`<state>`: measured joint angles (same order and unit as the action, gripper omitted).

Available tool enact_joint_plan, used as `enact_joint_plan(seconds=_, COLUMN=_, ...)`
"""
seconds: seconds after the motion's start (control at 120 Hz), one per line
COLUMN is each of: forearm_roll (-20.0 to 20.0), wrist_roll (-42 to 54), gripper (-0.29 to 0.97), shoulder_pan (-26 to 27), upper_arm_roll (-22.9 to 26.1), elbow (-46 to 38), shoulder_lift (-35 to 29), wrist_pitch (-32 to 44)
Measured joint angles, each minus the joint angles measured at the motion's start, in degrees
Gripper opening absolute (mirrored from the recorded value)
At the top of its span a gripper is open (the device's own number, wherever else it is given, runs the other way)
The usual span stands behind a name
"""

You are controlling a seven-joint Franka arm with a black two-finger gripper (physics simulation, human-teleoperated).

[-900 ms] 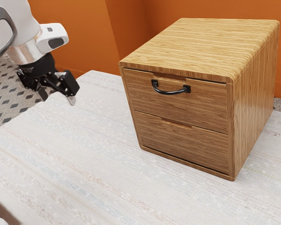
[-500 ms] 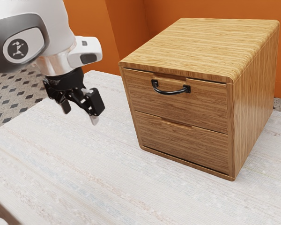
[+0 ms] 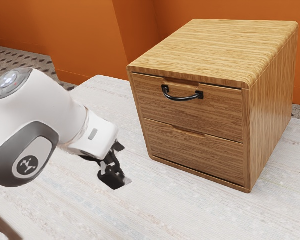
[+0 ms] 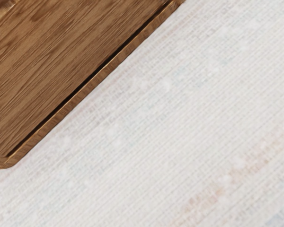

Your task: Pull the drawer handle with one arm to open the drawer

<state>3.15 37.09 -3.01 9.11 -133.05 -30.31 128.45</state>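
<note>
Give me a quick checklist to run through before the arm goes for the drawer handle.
1. Top drawer shut, front flush: ok.
2. Handle bare, nothing on it: ok.
3. Hand at handle height: not ok, it hangs low, close over the table.
4. Hand touching handle: not ok, clearly apart.
5. Space between hand and cabinet free: ok.

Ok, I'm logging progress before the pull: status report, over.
Gripper low over table, short of cabinet. Top drawer shut, handle untouched. Nothing seen in the way.
</note>
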Motion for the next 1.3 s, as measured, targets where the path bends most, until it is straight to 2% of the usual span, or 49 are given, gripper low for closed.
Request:
enact_joint_plan(seconds=0.133, forearm_roll=-0.69, wrist_roll=11.43, gripper=0.68, shoulder_pan=-0.06, upper_arm_roll=0.26, elbow=0.42, shoulder_lift=-0.21, wrist_pitch=7.55)
enact_joint_plan(seconds=0.308, forearm_roll=-2.22, wrist_roll=21.99, gripper=0.68, shoulder_pan=-0.23, upper_arm_roll=0.34, elbow=2.32, shoulder_lift=0.38, wrist_pitch=12.44)
enact_joint_plan(seconds=0.458, forearm_roll=-3.27, wrist_roll=27.74, gripper=0.68, shoulder_pan=-0.32, upper_arm_roll=0.48, elbow=9.81, shoulder_lift=8.99, wrist_pitch=14.25)
enact_joint_plan(seconds=0.592, forearm_roll=-4.03, wrist_roll=31.46, gripper=0.68, shoulder_pan=-0.35, upper_arm_roll=1.05, elbow=16.74, shoulder_lift=16.15, wrist_pitch=14.87)
enact_joint_plan(seconds=0.833, forearm_roll=-4.92, wrist_roll=36.30, gripper=0.68, shoulder_pan=-0.26, upper_arm_roll=2.01, elbow=19.86, shoulder_lift=20.18, wrist_pitch=15.22)
enact_joint_plan(seconds=1.083, forearm_roll=-5.25, wrist_roll=39.35, gripper=0.68, shoulder_pan=-0.24, upper_arm_roll=2.31, elbow=20.50, shoulder_lift=22.38, wrist_pitch=15.62)
enact_joint_plan(seconds=1.3, forearm_roll=-5.28, wrist_roll=40.93, gripper=0.67, shoulder_pan=-0.31, upper_arm_roll=2.23, elbow=19.44, shoulder_lift=20.96, wrist_pitch=15.41)
